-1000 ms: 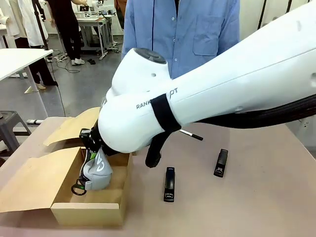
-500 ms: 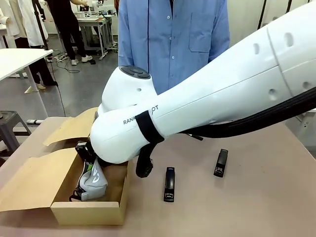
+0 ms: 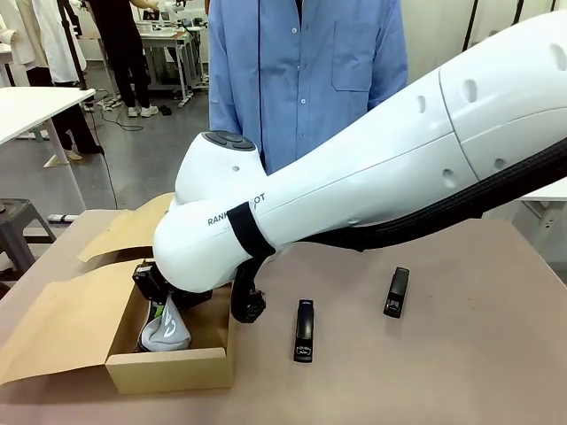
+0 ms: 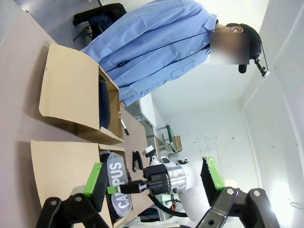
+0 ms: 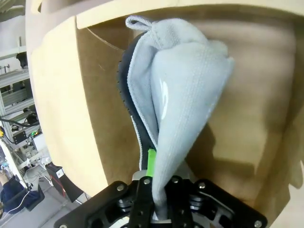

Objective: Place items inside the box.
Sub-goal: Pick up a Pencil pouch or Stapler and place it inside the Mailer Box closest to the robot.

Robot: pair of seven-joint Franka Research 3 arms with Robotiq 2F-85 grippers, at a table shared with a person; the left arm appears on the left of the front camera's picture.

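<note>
Brown tabletop (image 3: 461,372) up front, workbenches and trailing cables far behind, and a person in a blue button shirt (image 3: 306,80) standing at the far edge. Sweeping right across the picture comes the big white right arm (image 3: 381,150), and you can read part of its print: "RANK", then a black strap (image 3: 248,232) over the middle, then "OT".

Down at the lower left sits the cardboard box (image 3: 168,374), flaps folded out flat. The arm's wrist is dipped right over the opening. Look along the right gripper (image 5: 156,167): its fingers are clamped tight on the top of the grey pouch (image 5: 183,85), with a sliver of green pad showing beside the fabric. The pouch hangs bunched and folded, down between the box walls. A dark navy edge runs behind the grey, and I cannot tell whether that belongs to the same pouch or to another one. A white mark shows on the fold, too creased to read here. Whether the lower end touches the box floor I cannot tell.

From the other wrist the lettering is plain: "CAMPUS" in white capitals down the grey cloth. The left gripper (image 4: 153,175) hangs off to the side with its green pads spread wide and nothing between them.

Out on the bare table, a black stapler (image 3: 304,330) lies just right of the box, and a second stapler (image 3: 396,292) lies farther right, both flat and untouched
</note>
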